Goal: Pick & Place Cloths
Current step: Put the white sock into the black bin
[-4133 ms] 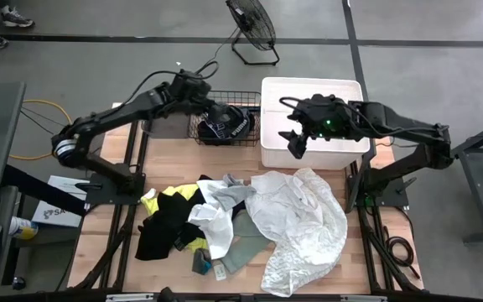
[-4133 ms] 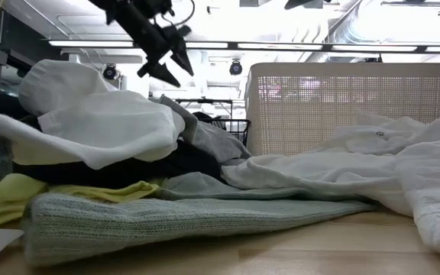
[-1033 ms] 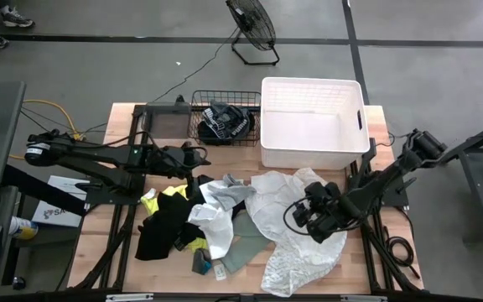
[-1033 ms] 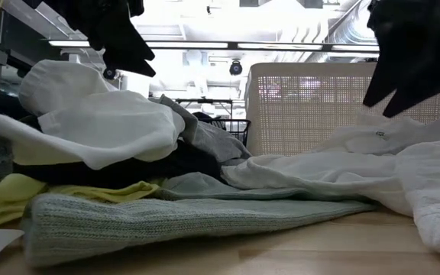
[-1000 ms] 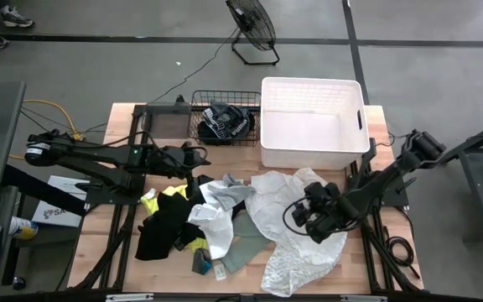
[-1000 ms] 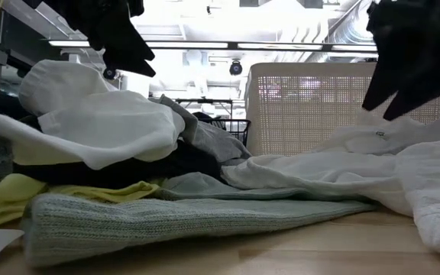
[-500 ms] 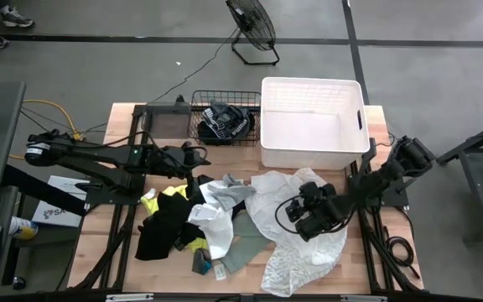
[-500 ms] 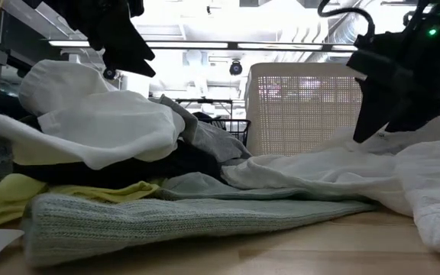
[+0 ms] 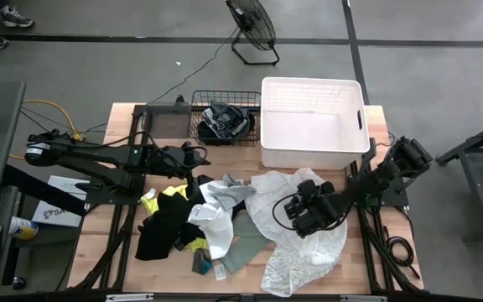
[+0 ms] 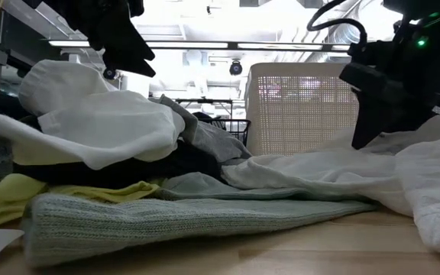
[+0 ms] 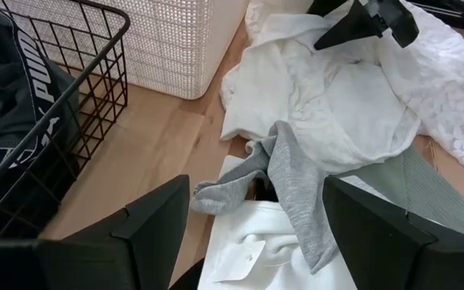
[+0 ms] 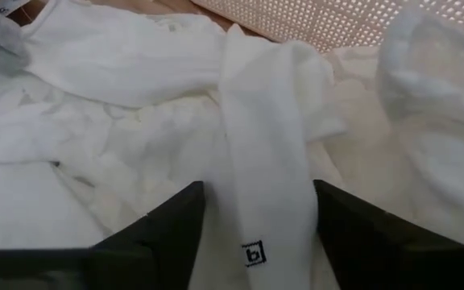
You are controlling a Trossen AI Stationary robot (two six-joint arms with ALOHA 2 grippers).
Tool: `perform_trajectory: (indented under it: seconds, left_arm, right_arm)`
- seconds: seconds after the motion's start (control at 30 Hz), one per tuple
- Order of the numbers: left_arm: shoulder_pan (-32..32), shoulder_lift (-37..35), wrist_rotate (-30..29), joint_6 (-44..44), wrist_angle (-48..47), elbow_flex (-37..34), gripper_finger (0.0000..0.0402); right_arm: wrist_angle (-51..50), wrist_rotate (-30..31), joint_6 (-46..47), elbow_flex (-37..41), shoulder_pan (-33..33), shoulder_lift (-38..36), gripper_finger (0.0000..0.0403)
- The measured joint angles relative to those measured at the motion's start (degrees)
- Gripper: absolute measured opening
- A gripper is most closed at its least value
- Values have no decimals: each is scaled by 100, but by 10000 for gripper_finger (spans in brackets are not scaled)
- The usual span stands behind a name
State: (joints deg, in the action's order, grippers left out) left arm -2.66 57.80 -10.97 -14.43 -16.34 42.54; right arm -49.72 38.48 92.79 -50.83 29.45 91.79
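The right gripper [image 9: 293, 216] hangs at centre-right, fingers apart astride a white fold [image 12: 266, 173] of the cloths [image 9: 225, 220]; best to sink and pinch one layer. The left gripper [image 9: 193, 159], fingers apart, waits left of centre. Up top, the white tub [image 9: 312, 90] looks empty; the wire basket [image 9: 198, 102] holds a black garment [image 9: 223, 123].

- High view: even, soft light over the worktop [image 9: 132, 260] — shadows faint.
- Low view: ceiling lights [image 10: 228, 19] blow out to glare, so both arms read as black silhouettes; the nearest knit cloth [image 10: 189, 218] is soft.
- Wrist views: bright — the close dark fingers [image 11: 151, 234] are blurred.
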Motion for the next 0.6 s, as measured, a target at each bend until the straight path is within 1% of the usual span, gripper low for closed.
perform_trajectory:
  seconds: [0.33,0.47,0.5,0.6]
  left_arm:
    - [0,0,-1,-1,0,0,280]
    - [0,0,-1,-1,15,0,280]
    - [0,0,-1,-1,17,0,280]
    - [0,0,0,-1,22,0,280]
  right_arm:
    - [-135,-138,-6,0,0,0,85]
    - [-133,-224,-105,0,0,-2,26]
    - [-133,-257,-139,0,0,-2,16]
    - [-131,-310,-153,0,0,-2,12]
